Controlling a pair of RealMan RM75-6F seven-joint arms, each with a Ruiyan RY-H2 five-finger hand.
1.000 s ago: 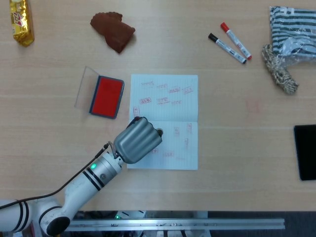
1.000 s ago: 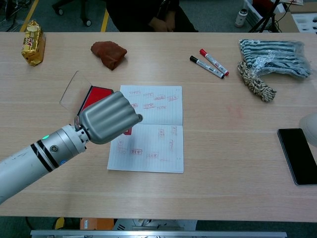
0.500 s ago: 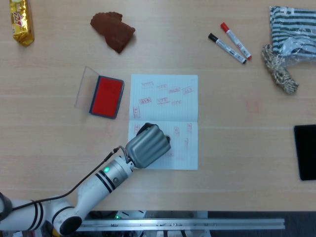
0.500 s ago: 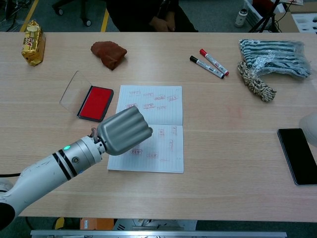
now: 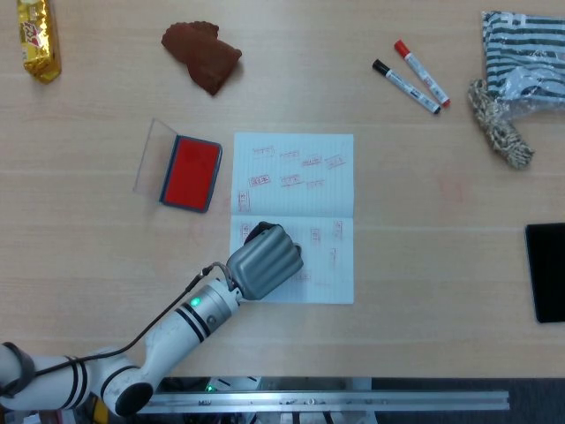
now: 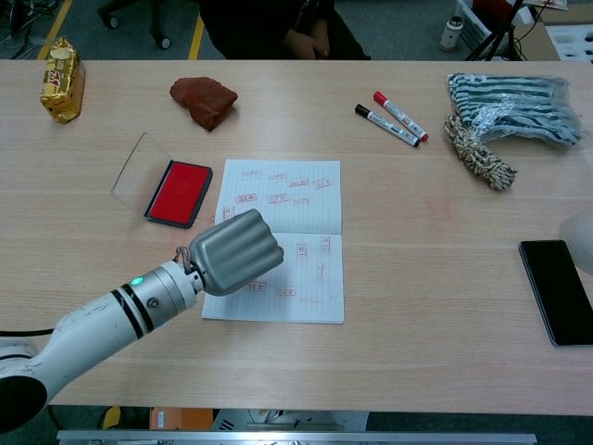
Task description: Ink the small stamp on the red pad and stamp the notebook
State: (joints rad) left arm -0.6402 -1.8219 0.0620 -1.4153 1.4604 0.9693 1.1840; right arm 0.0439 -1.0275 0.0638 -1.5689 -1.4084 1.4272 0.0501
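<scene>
Judging from the marked page, the task was well advanced: the notebook (image 5: 293, 216) at frame centre already carried many red imprints on both halves. The left hand (image 5: 263, 261) sat over the lower left of the notebook, fingers curled into a fist, apparently pressing down. A dark object, probably the small stamp (image 5: 259, 232), protruded from its upper edge in the head view; the grip itself could not be confirmed. The chest view hid that object behind the hand (image 6: 236, 251) but showed a pale form at the right edge, possibly the right hand. Farther up and left, the red pad (image 5: 190, 172) lay open beside the notebook.
</scene>
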